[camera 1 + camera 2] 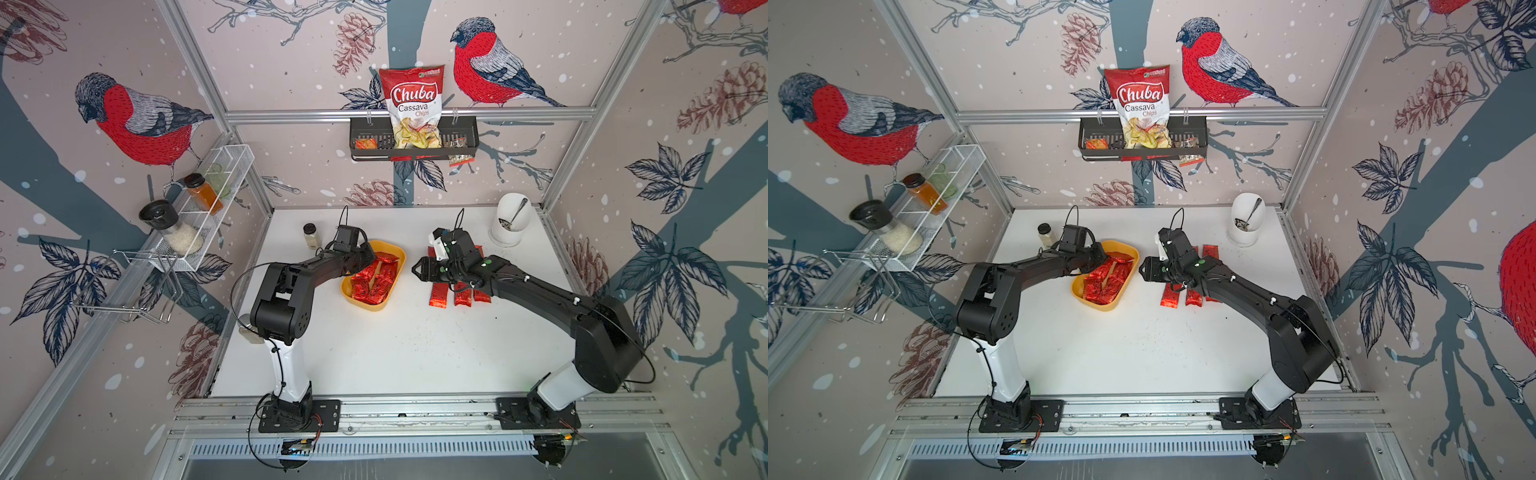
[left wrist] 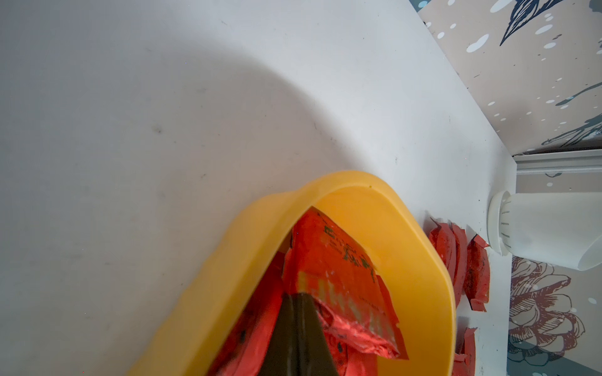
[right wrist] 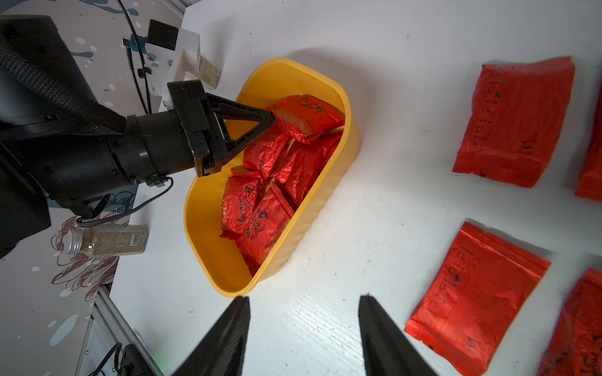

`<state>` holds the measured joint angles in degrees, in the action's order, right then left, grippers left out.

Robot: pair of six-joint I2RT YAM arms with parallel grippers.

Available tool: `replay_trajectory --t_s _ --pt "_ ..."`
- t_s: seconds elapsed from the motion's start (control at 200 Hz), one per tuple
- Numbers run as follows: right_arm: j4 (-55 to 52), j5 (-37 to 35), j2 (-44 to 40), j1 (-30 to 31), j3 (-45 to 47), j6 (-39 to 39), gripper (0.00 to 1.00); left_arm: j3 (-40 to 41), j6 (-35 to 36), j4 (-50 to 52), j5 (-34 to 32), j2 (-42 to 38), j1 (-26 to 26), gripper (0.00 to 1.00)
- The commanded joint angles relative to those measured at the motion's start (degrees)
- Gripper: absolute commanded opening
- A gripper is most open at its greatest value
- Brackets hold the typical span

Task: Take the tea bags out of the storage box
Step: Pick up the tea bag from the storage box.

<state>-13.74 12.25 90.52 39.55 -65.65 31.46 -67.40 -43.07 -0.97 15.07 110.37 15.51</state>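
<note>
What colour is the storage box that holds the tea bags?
The storage box is plain yellow-orange; the right wrist view shows it best.

The chips bag point(image 1: 412, 97) reads "Chuba Cassava Chips".

tea bags point(image 3: 270, 169): you see shiny, crinkled red foil with faint dark print.
storage box point(image 3: 211, 260): your tray is plain yellow-orange.
table point(image 1: 395, 353): white, with small dark specks.
left gripper point(image 3: 272, 117): black, as you can see.
right gripper point(image 3: 303, 298): black too.
chips bag point(image 1: 413, 99): red and white, with white lettering.
walls point(image 1: 582, 50): look for pale beige paper printed with red-breasted grey birds, brownish pinecones and dark blue leaves.
</note>
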Motion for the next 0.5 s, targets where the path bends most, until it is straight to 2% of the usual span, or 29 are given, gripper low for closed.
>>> replay_trajectory --t_s 0.0,0.26,0.32,0.36,0.42,0.495 --pt "0.97 -0.56 -0.61 -0.03 0.08 -0.66 0.59 0.54 0.57 -1.55 0.21 -1.60 -0.19 0.00" --pt "1.51 -0.29 -0.33 -0.02 -0.07 -0.55 0.59 3.19 3.39 1.58 -0.38 -9.29 -0.18 0.00" --pt "1.81 0.07 0.08 0.08 -0.33 -0.36 0.59 3.00 3.35 2.10 0.39 -9.10 -0.13 0.26" --pt "1.96 0.26 0.42 0.22 -0.61 -0.26 0.58 3.08 2.74 1.84 0.64 -8.73 -0.13 0.38" --pt "1.83 0.43 0.75 0.47 -1.18 -0.26 0.58 3.23 1.74 0.99 0.90 -7.82 -0.19 0.47" --pt "1.61 0.27 0.67 0.76 -1.40 -0.34 0.58 2.85 0.33 -0.60 1.56 -6.24 -0.13 0.48"
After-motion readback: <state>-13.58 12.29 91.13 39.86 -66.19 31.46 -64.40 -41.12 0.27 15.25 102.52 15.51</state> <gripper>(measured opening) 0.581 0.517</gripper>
